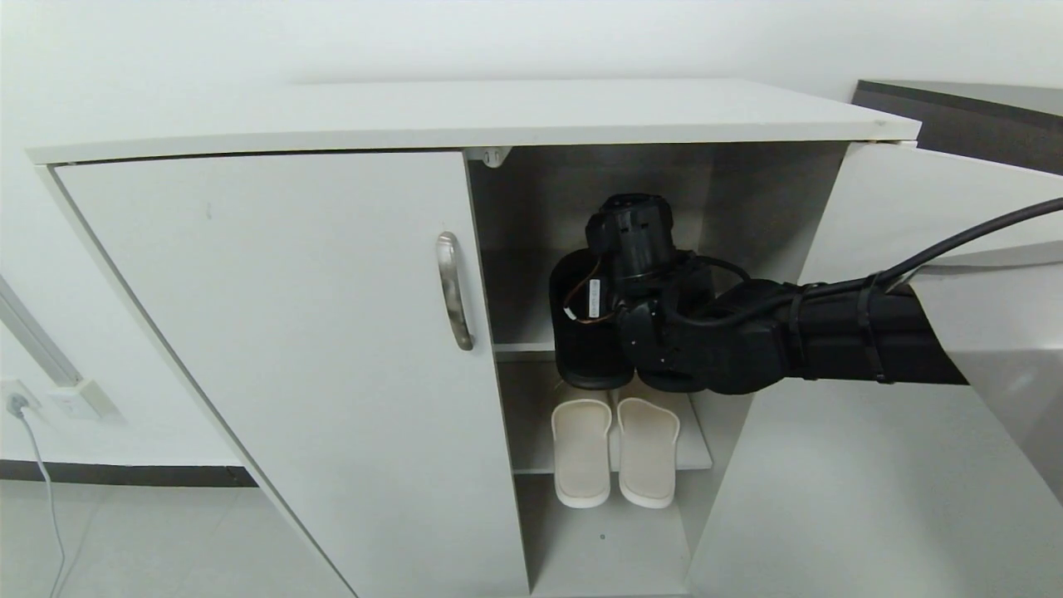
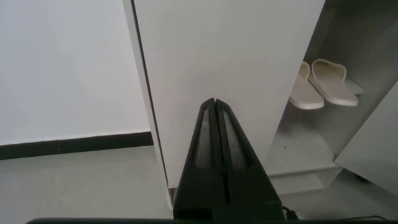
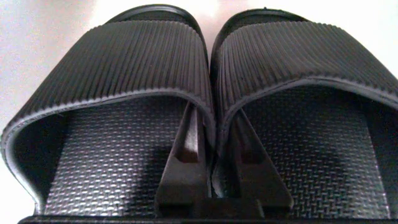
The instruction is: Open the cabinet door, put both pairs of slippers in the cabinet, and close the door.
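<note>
A white cabinet point(image 1: 465, 108) stands with its right door point(image 1: 872, 465) swung open and its left door point(image 1: 274, 332) closed. A pair of white slippers point(image 1: 614, 453) point(image 2: 323, 84) lies side by side on the lower shelf. My right arm point(image 1: 830, 336) reaches into the opening at the height of the upper shelf point(image 1: 523, 347). My right gripper point(image 3: 214, 127) is shut on the inner edges of the two black slippers point(image 1: 581, 349) point(image 3: 143, 74), held together. I cannot tell whether they rest on the shelf. My left gripper point(image 2: 214, 102) is shut and empty, low in front of the closed left door.
A metal handle point(image 1: 454, 291) sits on the closed door's right edge. A wall socket and cable point(image 1: 17, 407) are low on the left. Pale floor point(image 2: 74, 180) lies open left of the cabinet.
</note>
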{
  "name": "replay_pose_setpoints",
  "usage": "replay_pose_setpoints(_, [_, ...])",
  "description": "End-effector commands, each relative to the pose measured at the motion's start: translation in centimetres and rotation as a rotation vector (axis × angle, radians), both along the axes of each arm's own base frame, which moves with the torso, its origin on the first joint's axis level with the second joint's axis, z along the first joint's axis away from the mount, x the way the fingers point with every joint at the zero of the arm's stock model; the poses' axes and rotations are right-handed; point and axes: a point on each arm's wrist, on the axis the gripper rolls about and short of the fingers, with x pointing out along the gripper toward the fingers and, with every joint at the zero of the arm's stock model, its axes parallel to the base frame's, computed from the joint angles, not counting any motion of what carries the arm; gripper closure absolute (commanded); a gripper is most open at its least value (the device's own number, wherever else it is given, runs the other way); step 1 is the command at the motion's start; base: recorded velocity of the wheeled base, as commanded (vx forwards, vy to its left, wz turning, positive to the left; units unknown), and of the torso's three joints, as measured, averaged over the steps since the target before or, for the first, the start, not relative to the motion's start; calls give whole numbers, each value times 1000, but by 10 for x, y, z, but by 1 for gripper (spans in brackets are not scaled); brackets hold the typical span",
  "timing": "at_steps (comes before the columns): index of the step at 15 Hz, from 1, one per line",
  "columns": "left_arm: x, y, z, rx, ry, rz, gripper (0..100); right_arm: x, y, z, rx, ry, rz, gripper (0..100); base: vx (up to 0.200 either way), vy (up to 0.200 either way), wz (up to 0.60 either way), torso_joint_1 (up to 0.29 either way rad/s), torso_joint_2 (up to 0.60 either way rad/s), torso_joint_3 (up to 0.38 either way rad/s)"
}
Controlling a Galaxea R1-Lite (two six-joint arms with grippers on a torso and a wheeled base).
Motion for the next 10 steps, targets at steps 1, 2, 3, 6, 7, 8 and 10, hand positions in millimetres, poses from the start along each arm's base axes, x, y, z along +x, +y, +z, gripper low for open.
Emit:
replay_pose_setpoints(1, [0, 0, 0, 0, 1, -1, 100, 1, 0, 4, 7, -11, -1, 100, 0, 0, 0, 0, 0, 0])
replay_pose_setpoints(2, [0, 0, 0, 0, 1, 0, 100, 2, 0, 6, 8, -13, -1, 100, 0, 0, 0, 0, 0, 0])
replay_pose_setpoints(3, [0, 0, 0, 0, 1, 0, 100, 3, -1, 7, 6, -7, 10, 100, 0, 0, 0, 0, 0, 0])
replay_pose_setpoints(6, [0, 0, 0, 0, 1, 0, 100, 9, -2, 8, 16, -6, 22, 100, 0, 0, 0, 0, 0, 0])
replay_pose_setpoints(7, [0, 0, 0, -1, 1, 0, 100, 11, 0, 5, 14, -4, 22, 100, 0, 0, 0, 0, 0, 0])
replay_pose_setpoints(8, [0, 0, 0, -1, 1, 0, 100, 13, 0, 4, 13, -5, 20, 100, 0, 0, 0, 0, 0, 0])
replay_pose_setpoints(10, [0, 0, 0, -1, 1, 0, 100, 18, -1, 5, 19, -12, 12, 100, 0, 0, 0, 0, 0, 0])
